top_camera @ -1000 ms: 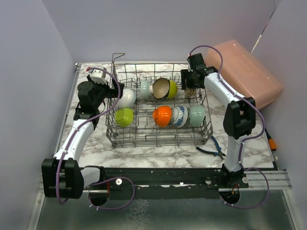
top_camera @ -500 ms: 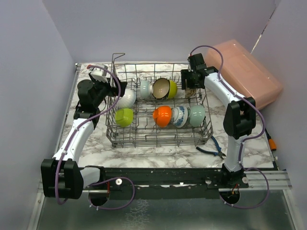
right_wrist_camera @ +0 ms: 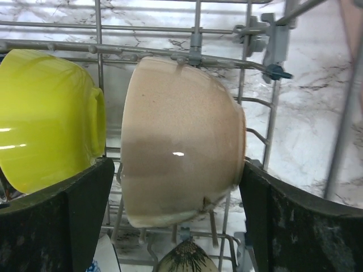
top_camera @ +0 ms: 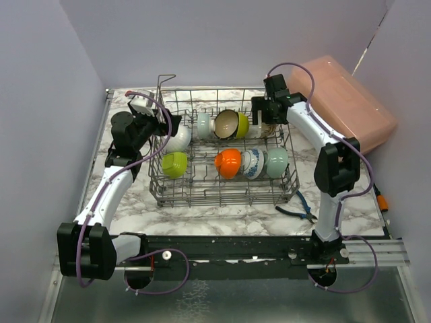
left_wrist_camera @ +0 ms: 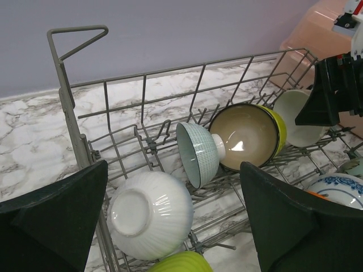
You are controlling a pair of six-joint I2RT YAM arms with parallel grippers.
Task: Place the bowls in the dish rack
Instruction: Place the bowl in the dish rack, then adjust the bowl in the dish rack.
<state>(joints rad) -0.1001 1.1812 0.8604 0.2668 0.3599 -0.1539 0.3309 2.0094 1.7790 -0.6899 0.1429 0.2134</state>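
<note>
Bowls stand in the rack, and both end effectors are open.

The rack (top_camera: 202, 196) sits on the marble bench (top_camera: 135, 205). The right end effector (right_wrist_camera: 177, 164) is at the rack's back right corner. Its fingers are wide apart, one on each side of the beige bowl (right_wrist_camera: 181, 130), which stands on its edge in the wires. I cannot tell if they touch it. The yellow bowl (right_wrist_camera: 45, 113) is just beside it. The left end effector (left_wrist_camera: 173, 170) is at the rack's back left side, fingers wide apart. Below it the white bowl (left_wrist_camera: 150, 215) lies bottom up, next to a striped bowl (left_wrist_camera: 198, 153). The front row has a lime bowl (top_camera: 174, 163), an orange bowl (top_camera: 228, 163), a blue-patterned bowl (top_camera: 252, 163) and a mint bowl (top_camera: 277, 162). A pink box (top_camera: 347, 101) leans at the right. Pliers (top_camera: 296, 210) lie on the bench near the rack.
</note>
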